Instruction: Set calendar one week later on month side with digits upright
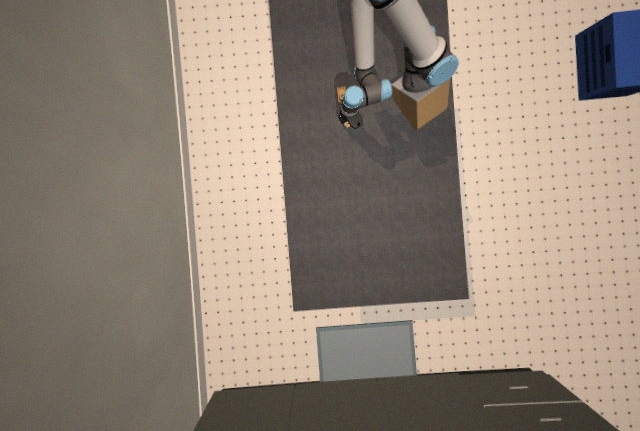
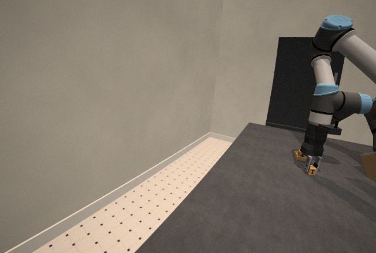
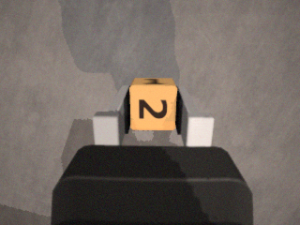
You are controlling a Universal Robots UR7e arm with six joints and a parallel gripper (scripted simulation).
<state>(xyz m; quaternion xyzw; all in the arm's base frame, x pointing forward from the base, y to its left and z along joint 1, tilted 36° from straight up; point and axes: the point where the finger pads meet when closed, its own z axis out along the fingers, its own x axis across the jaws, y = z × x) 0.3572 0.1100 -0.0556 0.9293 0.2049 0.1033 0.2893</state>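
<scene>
Between the fingers: orange cube, face 2 toward the wrist camera.
Gripper: pinching the cube from both sides.
Cube height: above the grey bench.
Tray: just behind the gripper.
</scene>
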